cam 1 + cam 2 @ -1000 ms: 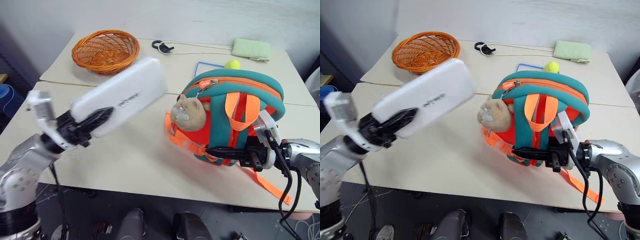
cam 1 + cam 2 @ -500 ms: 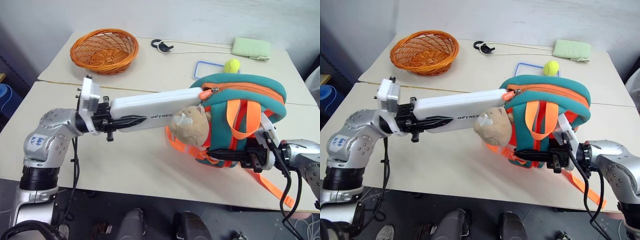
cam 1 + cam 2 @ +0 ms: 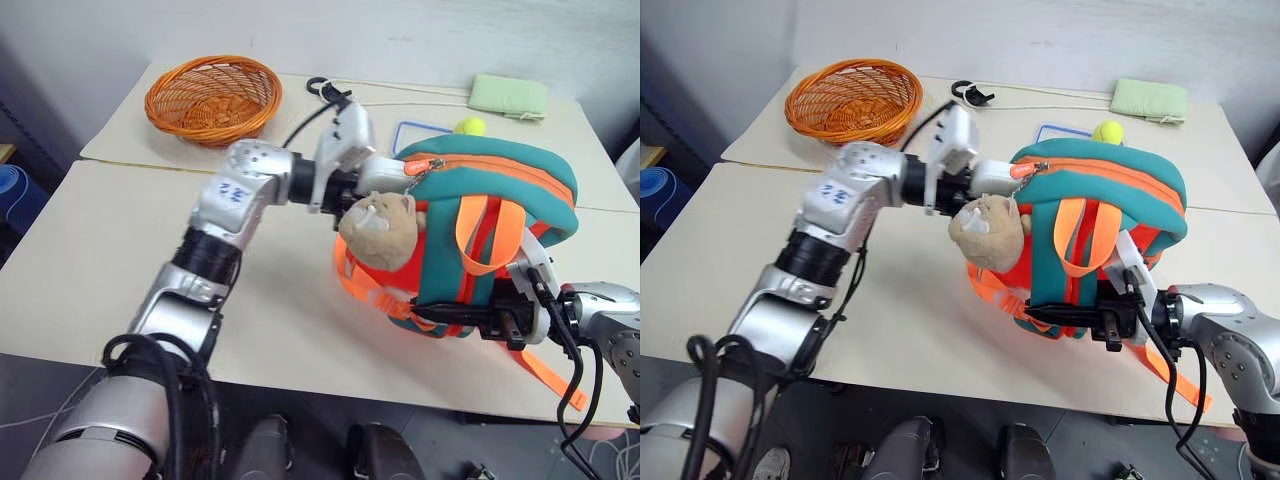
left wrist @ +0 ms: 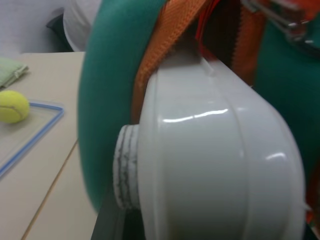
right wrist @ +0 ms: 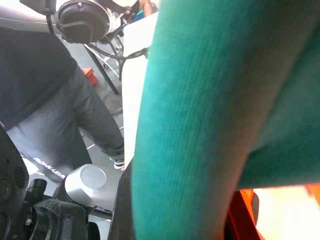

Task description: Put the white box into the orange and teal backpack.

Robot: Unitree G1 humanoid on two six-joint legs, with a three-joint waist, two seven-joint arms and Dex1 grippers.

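While the orange and teal backpack point(image 3: 480, 240) is standing upright on the pale table point(image 3: 120, 250), the left gripper point(image 3: 352, 186) is reaching in level from the nine o'clock side of its top, closed around the tail end of the white box point(image 3: 383, 174). Most of the box is lying hidden inside the open zipper mouth, with just a short rounded end showing outside, right above the tan plush animal point(image 3: 378, 228) hanging on the bag's front. From the left wrist camera, the box point(image 4: 215, 165) is sitting against the teal rim and orange zipper tape.

At the bag's five o'clock corner, the right gripper point(image 3: 470, 315) is pinching the lower edge with its black fingers drawn nearly together, an orange strap point(image 3: 545, 372) trailing beneath it.

Farther back on the table, a round orange wicker basket point(image 3: 212, 98) is resting at eleven o'clock, a light green pad point(image 3: 507, 95) at one o'clock, and a yellow ball point(image 3: 468, 126) is lying on a blue-rimmed clear lid point(image 3: 404, 134) just behind the backpack.
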